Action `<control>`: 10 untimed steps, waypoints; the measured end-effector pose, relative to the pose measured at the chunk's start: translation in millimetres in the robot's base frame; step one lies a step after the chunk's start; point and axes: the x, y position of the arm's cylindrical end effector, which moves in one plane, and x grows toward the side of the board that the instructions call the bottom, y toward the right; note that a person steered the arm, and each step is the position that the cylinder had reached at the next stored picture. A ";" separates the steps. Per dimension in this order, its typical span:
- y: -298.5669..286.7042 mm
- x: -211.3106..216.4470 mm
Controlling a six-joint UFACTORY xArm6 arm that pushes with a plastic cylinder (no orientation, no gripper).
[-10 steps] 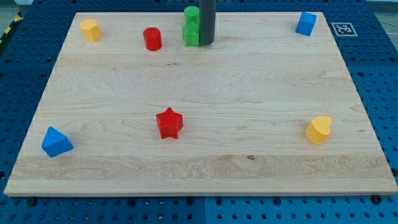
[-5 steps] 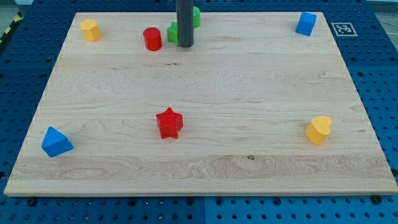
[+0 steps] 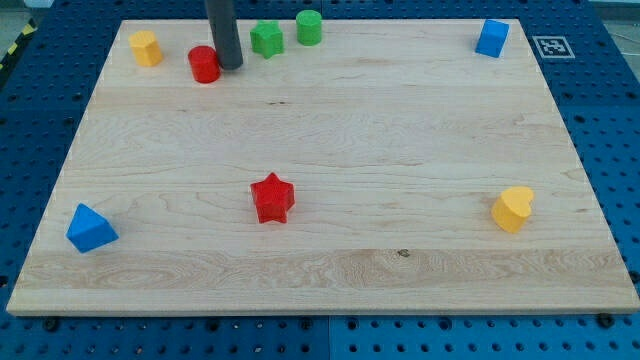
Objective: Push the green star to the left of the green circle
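The green star (image 3: pixel 266 38) sits near the top edge of the wooden board (image 3: pixel 400 120), left of centre, just to the left of the green circle (image 3: pixel 309 27) with a small gap between them. There are no jaws here, only a dark rod; its tip (image 3: pixel 230 66) rests left of the star, clear of it and hard against the right side of the red cylinder (image 3: pixel 204 64). Further out lie a yellow block (image 3: pixel 146 47) at upper left, a blue block (image 3: pixel 492 38) at upper right, a red star (image 3: pixel 272 197) in the middle, a blue block (image 3: pixel 90 228) at lower left and a yellow heart (image 3: pixel 513 208) at lower right. A black-and-white marker tag (image 3: pixel 553 46) sits off the upper right corner.
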 end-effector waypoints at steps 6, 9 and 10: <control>46.3 -25.4; 46.9 -33.6; 46.9 -33.6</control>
